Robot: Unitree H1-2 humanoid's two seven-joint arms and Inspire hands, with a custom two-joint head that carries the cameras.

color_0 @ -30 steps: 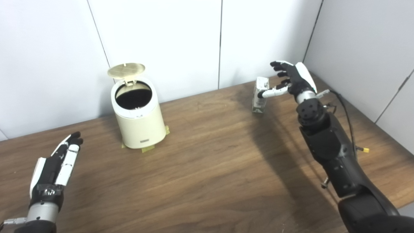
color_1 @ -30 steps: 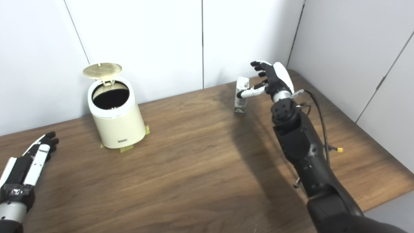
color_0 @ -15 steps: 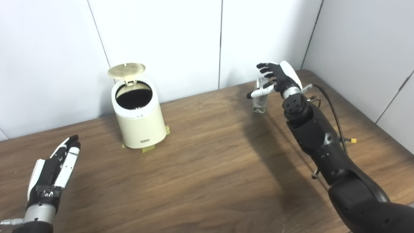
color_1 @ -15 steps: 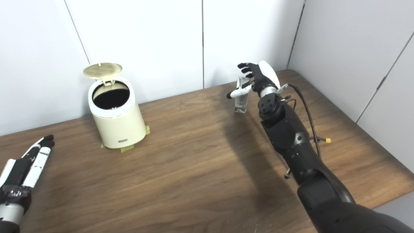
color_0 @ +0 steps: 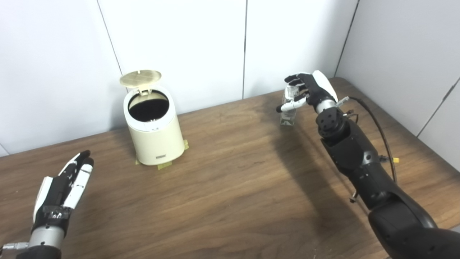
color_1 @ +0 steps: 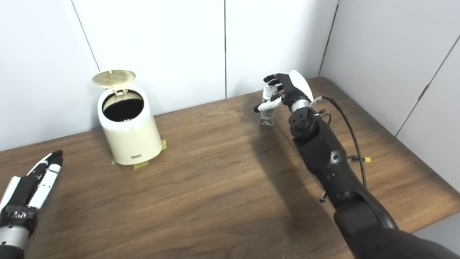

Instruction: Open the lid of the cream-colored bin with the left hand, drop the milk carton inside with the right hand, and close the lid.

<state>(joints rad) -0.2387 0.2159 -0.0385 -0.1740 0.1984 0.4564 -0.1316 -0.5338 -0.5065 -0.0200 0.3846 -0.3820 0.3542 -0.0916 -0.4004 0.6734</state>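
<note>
The cream-colored bin stands at the back left of the wooden table, its round lid tipped up and its dark inside showing. The milk carton stands upright at the back right. My right hand is around its upper part: fingers curl behind and over the top, and the thumb reaches across the front. The carton rests on the table and the grasp is not closed. My left hand is open and on edge, palm facing the middle of the table, low over the near left of the table, well apart from the bin.
White wall panels stand close behind the bin and carton, and a grey wall lies to the right. Yellow tape marks the bin's foot. A black cable loops off my right forearm. The table's right edge runs near my right arm.
My right hand has moved left from beside the carton to around it, and its fingers have curled over the top. My left hand has dropped back slightly. Bin and carton have not moved.
</note>
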